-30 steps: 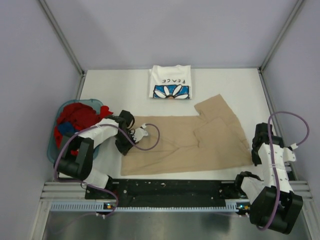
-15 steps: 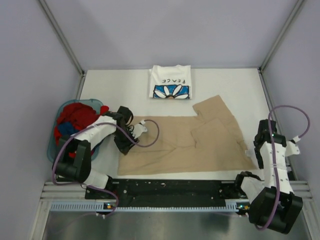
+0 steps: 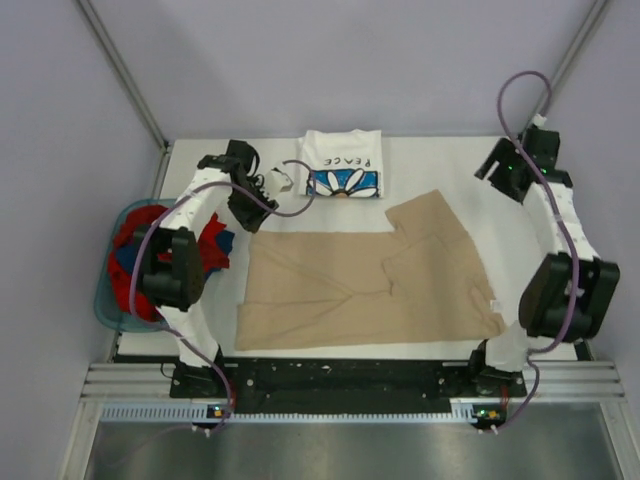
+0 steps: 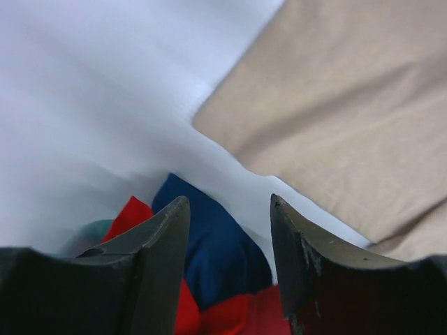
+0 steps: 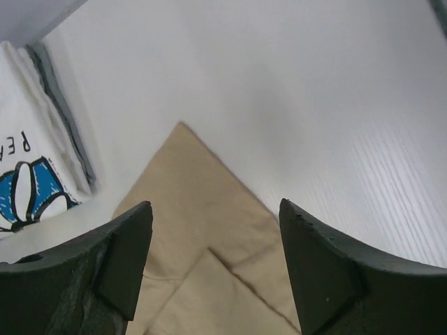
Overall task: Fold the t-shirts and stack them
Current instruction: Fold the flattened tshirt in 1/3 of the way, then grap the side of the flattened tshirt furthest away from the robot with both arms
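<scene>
A tan t-shirt [image 3: 370, 285] [image 4: 349, 105] [image 5: 202, 230] lies spread flat on the white table, one sleeve pointing toward the far right. A white t-shirt with a blue daisy and "PEACE" [image 3: 342, 165] [image 5: 28, 167] lies folded at the far edge. Red [image 3: 145, 240] [image 4: 133, 213] and blue [image 3: 222, 240] [image 4: 209, 237] t-shirts are heaped in a teal basket [image 3: 105, 290]. My left gripper [image 3: 243, 218] [image 4: 230, 202] hangs open above the table between the basket and the tan shirt's far-left corner, holding nothing. My right gripper [image 3: 497, 170] [image 5: 216, 206] is open and empty, high over the far right, beyond the sleeve tip.
Metal frame posts [image 3: 125, 70] run along both side walls behind the table. A slotted rail [image 3: 340, 385] with the arm bases lines the near edge. Purple cables [image 3: 525, 85] loop off both arms. Bare table [image 3: 440, 165] shows around the white shirt.
Both grippers opened and let go of the tan shirt's side edges. Both arms swung up and away toward the table's far side. The tan shirt now lies flat.
</scene>
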You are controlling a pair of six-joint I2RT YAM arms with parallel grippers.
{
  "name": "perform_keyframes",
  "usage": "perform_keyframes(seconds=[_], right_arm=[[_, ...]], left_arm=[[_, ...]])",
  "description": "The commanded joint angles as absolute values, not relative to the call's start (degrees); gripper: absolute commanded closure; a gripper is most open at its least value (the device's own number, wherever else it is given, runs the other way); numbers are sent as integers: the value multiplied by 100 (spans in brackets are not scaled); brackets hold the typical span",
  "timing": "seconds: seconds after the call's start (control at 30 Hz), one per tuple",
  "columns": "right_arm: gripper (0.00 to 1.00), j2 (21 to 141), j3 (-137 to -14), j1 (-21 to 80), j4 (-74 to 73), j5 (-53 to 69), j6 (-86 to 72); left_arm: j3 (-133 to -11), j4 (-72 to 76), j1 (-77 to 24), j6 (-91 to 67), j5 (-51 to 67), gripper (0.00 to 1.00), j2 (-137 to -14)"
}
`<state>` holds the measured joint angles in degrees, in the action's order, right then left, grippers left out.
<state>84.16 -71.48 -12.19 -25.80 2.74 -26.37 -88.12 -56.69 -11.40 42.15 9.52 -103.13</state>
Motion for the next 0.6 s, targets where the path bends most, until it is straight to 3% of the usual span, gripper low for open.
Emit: perform_keyframes(seconds=[0.0,0.33,0.57], right_arm=[[33,10147,-8820,-607,-3215,773,-1214],[34,12944,-11388,-35,-4042,440,-950],[36,13623,-11681,167,-4544,439,-1090]], left_arm=[[-9421,-5775,-993,4526,616,45,-10906],[-10168,-5572,-870,4632,571,39,-12058],[-10380,-5932,-817,4851,1071,39,-12463]])
